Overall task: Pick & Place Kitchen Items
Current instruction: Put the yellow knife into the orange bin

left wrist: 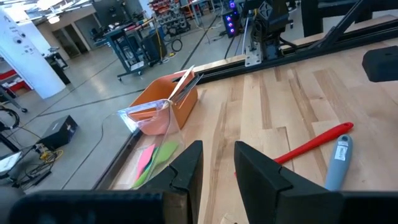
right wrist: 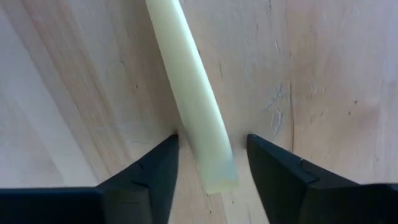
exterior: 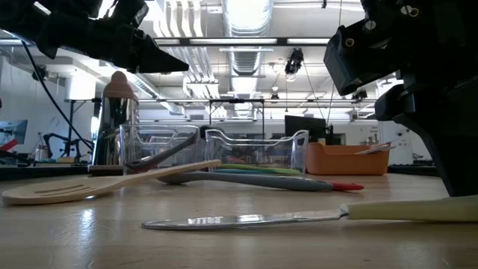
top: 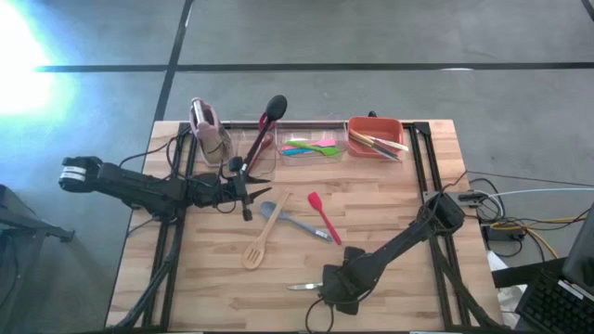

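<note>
Right gripper (right wrist: 208, 163) down at the knife (exterior: 299, 217), fingers straddling its pale handle.

The fingers stand apart on either side of the handle without pinching it; the blade lies flat on the table (top: 390, 209). The left gripper (left wrist: 217, 168) hovers beyond, part-open and empty.

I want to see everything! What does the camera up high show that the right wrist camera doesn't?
Only the high view: the wooden slotted spatula, red silicone spatula, clear plastic bin, orange bin and left gripper. Only the right wrist view: its open dark fingers either side of the handle. Both: the pale-handled knife on the wooden table.
</note>
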